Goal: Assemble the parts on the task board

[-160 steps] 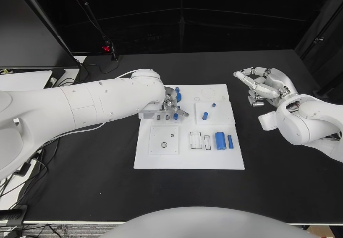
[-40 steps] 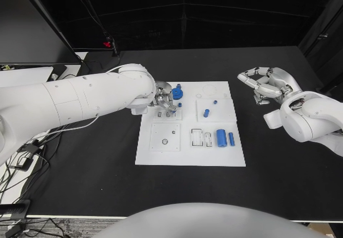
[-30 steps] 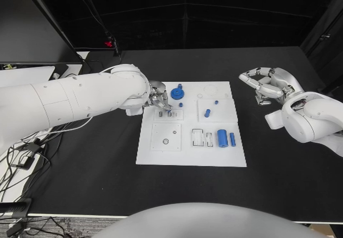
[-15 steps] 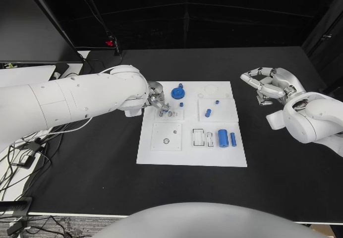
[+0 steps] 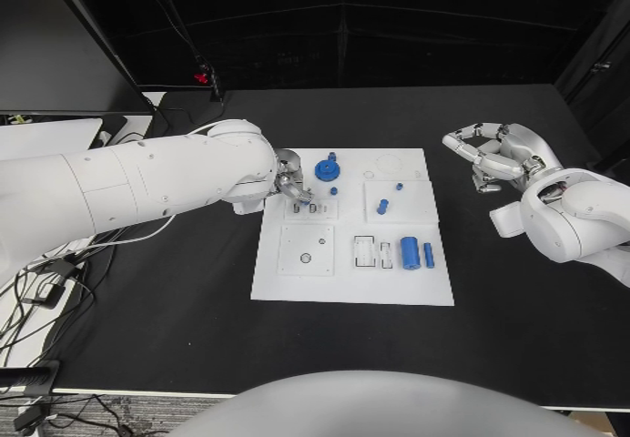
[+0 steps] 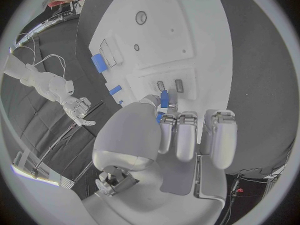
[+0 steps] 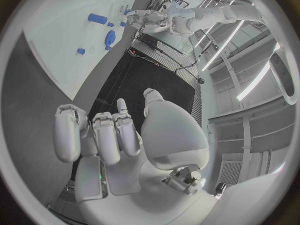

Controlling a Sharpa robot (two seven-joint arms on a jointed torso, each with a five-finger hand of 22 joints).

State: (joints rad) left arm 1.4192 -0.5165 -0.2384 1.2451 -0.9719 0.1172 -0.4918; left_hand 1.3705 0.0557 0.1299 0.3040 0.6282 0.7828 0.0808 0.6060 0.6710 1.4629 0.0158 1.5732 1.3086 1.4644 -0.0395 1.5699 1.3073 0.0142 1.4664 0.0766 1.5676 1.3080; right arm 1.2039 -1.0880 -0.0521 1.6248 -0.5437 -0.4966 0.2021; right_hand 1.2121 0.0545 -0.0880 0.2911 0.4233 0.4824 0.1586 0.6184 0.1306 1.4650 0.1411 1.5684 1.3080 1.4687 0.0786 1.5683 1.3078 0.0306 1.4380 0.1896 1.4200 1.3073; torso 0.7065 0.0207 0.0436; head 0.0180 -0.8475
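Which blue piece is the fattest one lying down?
The thick blue cylinder near the board's front right, lying flat. The blue pin beside it is much thinner, and the others are smaller.

Bare table (image 5: 171, 319) around task board (image 5: 352, 287)

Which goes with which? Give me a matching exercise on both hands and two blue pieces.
1. left hand
2. right hand
3. blue gear
4. big blue cylinder

A. beside the board, holding nothing
B. lying on the board's near right part
C. fingers pinching a small blue peg
D. near the board's far edge

Pairs: 1-C, 2-A, 3-D, 4-B
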